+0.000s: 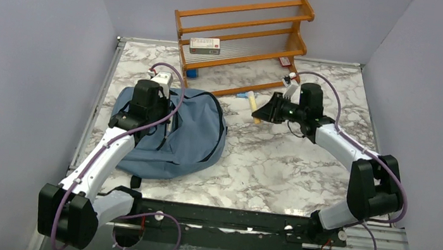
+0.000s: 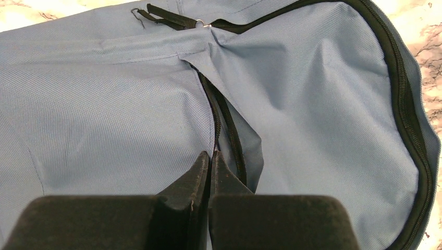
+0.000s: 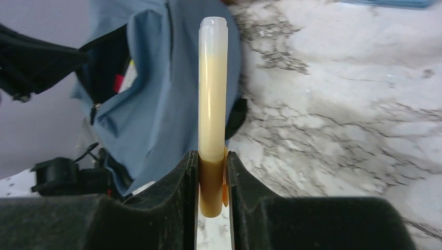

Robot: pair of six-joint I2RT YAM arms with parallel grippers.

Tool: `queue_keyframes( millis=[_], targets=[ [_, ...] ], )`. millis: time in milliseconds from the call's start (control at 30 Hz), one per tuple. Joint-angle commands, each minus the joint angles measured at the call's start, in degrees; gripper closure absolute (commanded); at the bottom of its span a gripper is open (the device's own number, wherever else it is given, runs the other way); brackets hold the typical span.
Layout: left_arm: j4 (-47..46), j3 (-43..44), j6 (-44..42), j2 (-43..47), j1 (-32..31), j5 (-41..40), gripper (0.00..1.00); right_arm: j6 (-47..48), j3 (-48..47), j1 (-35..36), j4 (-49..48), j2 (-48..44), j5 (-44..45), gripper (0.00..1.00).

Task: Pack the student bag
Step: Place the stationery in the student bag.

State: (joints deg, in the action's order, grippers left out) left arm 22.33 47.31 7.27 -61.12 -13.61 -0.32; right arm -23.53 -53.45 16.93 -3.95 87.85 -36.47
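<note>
The student bag is a dusty-blue backpack lying flat on the left of the marble table. Its black zipper is parted. My left gripper rests on the bag, shut, with its tips pinched at the zipper's edge. My right gripper hovers to the right of the bag, shut on a pale yellow tube with a clear cap. The tube points toward the back of the table, and the bag's dark opening shows in the right wrist view.
A wooden rack stands at the back with a small box on its shelf. A blue item and a red one sit under the rack, and a light-blue piece lies in front of it. Grey walls enclose the table.
</note>
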Motion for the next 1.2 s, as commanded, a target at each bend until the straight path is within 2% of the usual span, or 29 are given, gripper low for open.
queue_keyframes(
  millis=[0,333,600,1000,1167],
  targets=[
    [-3.28,1.63,1.47,0.57,-0.37,3.31,1.00,-4.59,-1.72,1.92,-3.95,-0.43,-10.72,0.99],
    [-3.48,1.20,2.29,0.25,-0.37,3.92,1.00,-6.89,-7.71,12.01,-0.29,2.74,-7.87,0.99],
    [-3.44,2.26,1.78,-0.12,-0.37,4.30,1.00,-9.24,-14.02,20.15,-0.32,9.94,-5.61,0.99],
    [-3.48,1.76,1.44,1.06,-0.37,4.54,1.00,-8.67,-28.36,27.12,6.67,22.41,-2.55,0.99],
    [-3.69,1.22,1.01,1.92,-0.37,3.86,1.00,-8.47,-30.97,29.55,8.48,25.66,-1.72,0.99]
  ],
)
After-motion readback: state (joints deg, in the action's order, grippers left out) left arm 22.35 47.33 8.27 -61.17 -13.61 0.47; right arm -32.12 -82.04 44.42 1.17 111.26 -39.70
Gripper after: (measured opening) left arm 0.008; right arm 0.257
